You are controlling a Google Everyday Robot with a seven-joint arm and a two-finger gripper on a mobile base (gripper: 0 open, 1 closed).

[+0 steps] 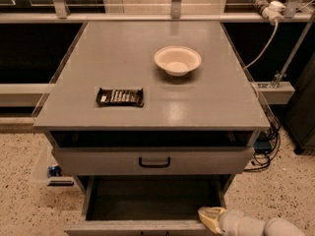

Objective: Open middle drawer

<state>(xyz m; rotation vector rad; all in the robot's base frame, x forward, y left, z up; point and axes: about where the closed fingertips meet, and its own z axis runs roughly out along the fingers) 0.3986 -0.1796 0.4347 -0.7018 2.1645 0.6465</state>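
1. Speckled floor [19, 191] around a grey cabinet. The end effector [210, 219] sits low right, against the front right corner of the middle drawer [147, 203]. Open or closed: closed.
2. Middle drawer stands well out, dark inside showing. The opening looks nearly done.
3. Judgement: contact is off-centre, so any further pull should run straight along the slides, slowly, to avoid twisting the drawer. Stop short of the end of travel.
4. Upper drawer [98, 161], with a black handle [154, 162], sits just above, open a crack. Keep the arm below its front.
5. Counter [147, 127] carries a bowl [177, 60] and a candy bar [120, 97], well apart. Avoid jolting the cabinet.
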